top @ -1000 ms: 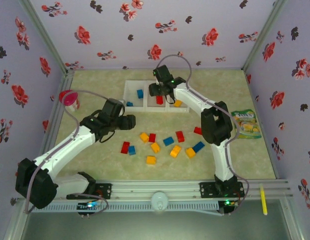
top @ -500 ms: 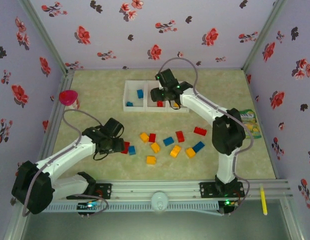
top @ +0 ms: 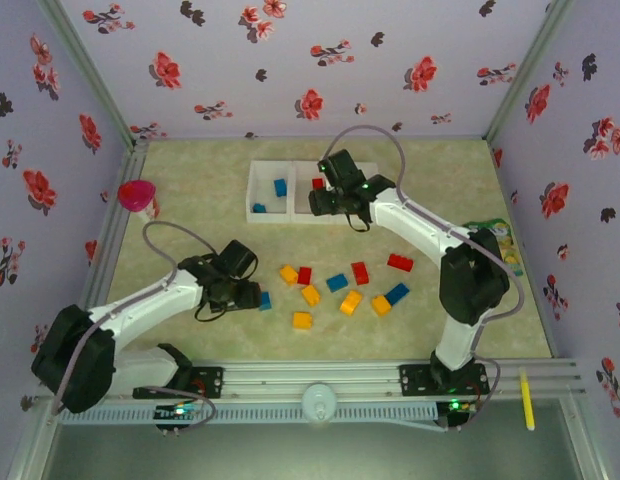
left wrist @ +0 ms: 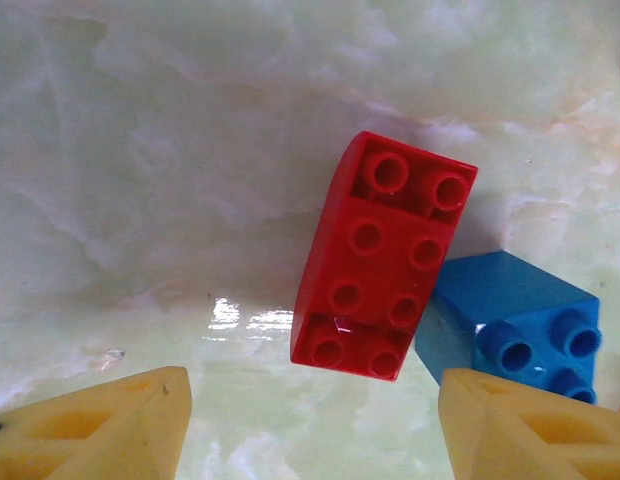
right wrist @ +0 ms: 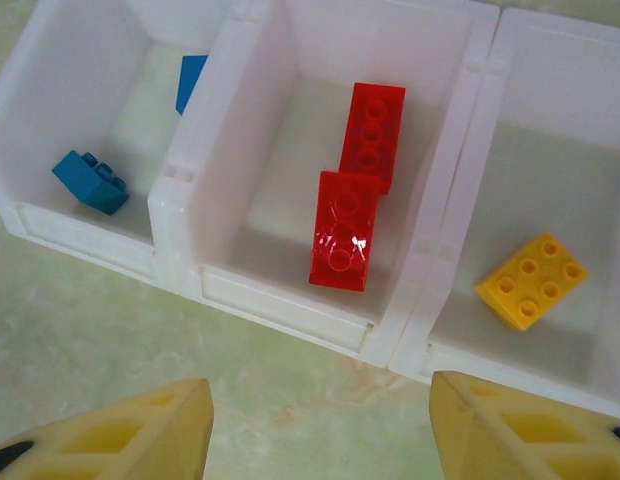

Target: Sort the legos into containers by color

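wrist cameras reveal left gripper (left wrist: 310,400), near red brick (left wrist: 382,255), and right gripper (right wrist: 320,400) spread.

A pink cup (top: 136,193), snack bag (top: 503,248) and yellow pen (top: 527,398).

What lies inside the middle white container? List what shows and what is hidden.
A near red brick by the front wall and a far red brick behind it, ends meeting. The front wall of the middle container hides a strip of floor.
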You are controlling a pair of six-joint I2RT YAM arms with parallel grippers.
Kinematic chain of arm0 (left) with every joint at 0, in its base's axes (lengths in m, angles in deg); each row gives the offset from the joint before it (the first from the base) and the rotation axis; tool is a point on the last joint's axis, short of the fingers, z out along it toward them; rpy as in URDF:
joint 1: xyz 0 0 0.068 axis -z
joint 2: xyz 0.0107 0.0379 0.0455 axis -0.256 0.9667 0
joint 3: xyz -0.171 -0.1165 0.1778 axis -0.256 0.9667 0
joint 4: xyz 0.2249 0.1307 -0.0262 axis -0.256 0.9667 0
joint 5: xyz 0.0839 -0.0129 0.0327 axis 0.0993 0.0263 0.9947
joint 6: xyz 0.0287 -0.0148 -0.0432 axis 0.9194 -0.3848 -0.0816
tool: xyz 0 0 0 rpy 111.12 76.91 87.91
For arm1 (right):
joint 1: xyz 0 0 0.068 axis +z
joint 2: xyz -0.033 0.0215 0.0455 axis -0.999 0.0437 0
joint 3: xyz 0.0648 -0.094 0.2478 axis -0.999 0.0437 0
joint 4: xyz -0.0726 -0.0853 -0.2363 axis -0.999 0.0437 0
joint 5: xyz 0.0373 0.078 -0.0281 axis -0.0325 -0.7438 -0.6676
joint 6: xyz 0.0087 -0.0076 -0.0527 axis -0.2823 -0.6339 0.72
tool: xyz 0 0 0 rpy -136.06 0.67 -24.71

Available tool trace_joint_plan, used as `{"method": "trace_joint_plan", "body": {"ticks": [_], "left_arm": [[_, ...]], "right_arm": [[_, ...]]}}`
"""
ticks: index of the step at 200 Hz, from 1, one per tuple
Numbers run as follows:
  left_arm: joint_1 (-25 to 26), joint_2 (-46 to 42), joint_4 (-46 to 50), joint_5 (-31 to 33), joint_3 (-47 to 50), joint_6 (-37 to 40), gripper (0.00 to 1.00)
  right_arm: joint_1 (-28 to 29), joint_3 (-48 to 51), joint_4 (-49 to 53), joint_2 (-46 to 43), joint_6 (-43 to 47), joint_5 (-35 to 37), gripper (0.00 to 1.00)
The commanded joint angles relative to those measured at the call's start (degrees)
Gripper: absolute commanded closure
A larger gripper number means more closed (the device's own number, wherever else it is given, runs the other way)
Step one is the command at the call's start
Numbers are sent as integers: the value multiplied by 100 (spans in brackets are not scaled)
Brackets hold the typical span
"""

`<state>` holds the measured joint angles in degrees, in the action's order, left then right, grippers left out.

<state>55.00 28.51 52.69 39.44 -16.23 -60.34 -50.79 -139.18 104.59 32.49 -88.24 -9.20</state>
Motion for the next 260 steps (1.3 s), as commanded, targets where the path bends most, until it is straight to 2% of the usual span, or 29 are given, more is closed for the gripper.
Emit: {"method": "trace_joint_plan", "body": {"ticks": [1, 97, 125, 142, 175, 235, 260], "left_arm": [[49, 196, -131, -68, -111, 134, 33], [40, 1076, -375, -7, -524, 465, 33], [27, 1298, -350, 126, -573, 481, 42], [27, 1373, -355, 167, -582, 489, 44], [10, 1386, -334, 261, -556, 485, 55], [-48, 1379, -283, 350, -537, 508, 68], [-58, 1273, 378, 533, -922, 769, 75]], "right_arm": [[-14, 131, 2, -293, -103, 182, 40], [-6, 342, 64, -512, -97, 375, 39], [-6, 406, 73, -617, -95, 423, 39], [-6, 434, 87, -667, -82, 455, 39], [-6, 492, 99, -716, -84, 497, 39], [-6, 587, 67, -782, -112, 516, 39], [-6, 665, 69, -849, -151, 553, 39]]}}
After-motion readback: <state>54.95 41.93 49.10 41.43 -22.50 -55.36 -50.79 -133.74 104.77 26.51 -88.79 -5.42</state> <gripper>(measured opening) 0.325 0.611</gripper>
